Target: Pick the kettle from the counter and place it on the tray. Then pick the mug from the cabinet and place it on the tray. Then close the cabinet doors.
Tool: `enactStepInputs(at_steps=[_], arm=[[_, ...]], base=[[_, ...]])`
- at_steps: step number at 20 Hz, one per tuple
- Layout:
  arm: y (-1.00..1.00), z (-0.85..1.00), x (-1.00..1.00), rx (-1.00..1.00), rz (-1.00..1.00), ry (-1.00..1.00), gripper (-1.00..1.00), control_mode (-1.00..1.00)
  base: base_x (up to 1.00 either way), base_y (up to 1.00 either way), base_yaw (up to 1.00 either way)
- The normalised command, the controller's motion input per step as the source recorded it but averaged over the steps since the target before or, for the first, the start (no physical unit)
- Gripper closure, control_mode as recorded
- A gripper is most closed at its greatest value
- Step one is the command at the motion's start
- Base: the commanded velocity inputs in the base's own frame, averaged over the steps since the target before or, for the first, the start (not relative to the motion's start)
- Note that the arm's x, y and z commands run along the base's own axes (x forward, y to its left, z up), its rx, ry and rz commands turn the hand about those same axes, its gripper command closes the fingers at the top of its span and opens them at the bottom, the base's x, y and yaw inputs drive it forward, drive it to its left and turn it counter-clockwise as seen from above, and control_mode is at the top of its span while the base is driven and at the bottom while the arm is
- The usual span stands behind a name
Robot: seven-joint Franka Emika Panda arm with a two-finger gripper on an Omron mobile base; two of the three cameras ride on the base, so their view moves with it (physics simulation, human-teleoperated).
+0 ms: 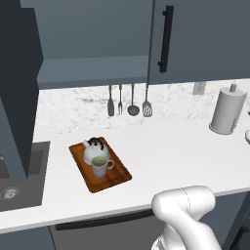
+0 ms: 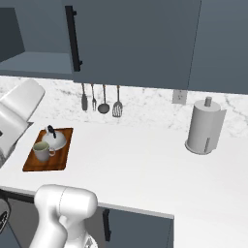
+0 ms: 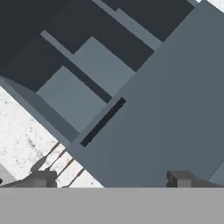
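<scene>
Already the kettle (image 1: 94, 149) and mug (image 1: 100, 167) sit touching on the tray (image 1: 118, 177) on the worktop (image 1: 171, 146); my pincer (image 3: 111, 179), fingers spread wide, faces the right cabinet door (image 3: 175, 109), presumably to push doors closed.

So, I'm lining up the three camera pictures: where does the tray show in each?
Left base view: tray at lower left of centre, on the counter, carrying kettle and mug.
Right base view: tray at the left edge.
Hand view: not in it.
Shared landmark: the hanging utensils.
</scene>
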Motion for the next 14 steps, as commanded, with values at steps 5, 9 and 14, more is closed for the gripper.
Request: enactStepInputs(at_steps=[5,9,14], arm=[[0.75,-0.06,-0.27,-0.42,0.24,-0.19,-1.0,-1.0],[0.93,-0.1,-0.2,-0.49,0.16,-0.17,-1.0,-1.0],[0.99,-0.16,-0.12,-0.48,0.11,-0.04,-1.0,-1.0]], base=[[0.0,0.0,0.0],[0.0,0.0,0.0],[0.0,0.0,0.0]])
